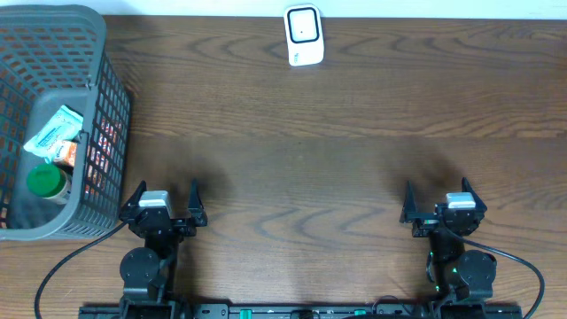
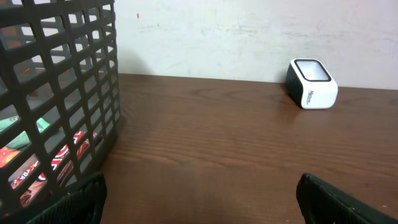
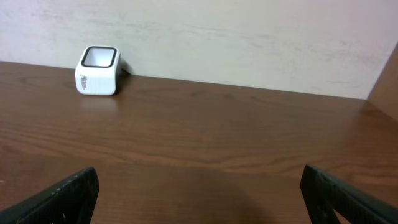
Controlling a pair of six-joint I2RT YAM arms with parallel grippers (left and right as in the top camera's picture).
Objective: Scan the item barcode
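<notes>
Overhead view: the left hand (image 1: 166, 190) and the right hand (image 1: 438, 190) are both spread wide and empty, and are positioned at the near edge of the tabletop (image 1: 301, 151). The grey basket (image 1: 113, 97) is located just beside the left hand. In it, a white-and-teal packet (image 1: 55, 131) is seen next to a green-capped jar (image 1: 46, 182). The scanner (image 1: 303, 35) is set at the far edge, well apart. The packet is best taken from above by the left hand, clear of the basket wall, so that its barcode can be turned toward the scanner window.
</notes>
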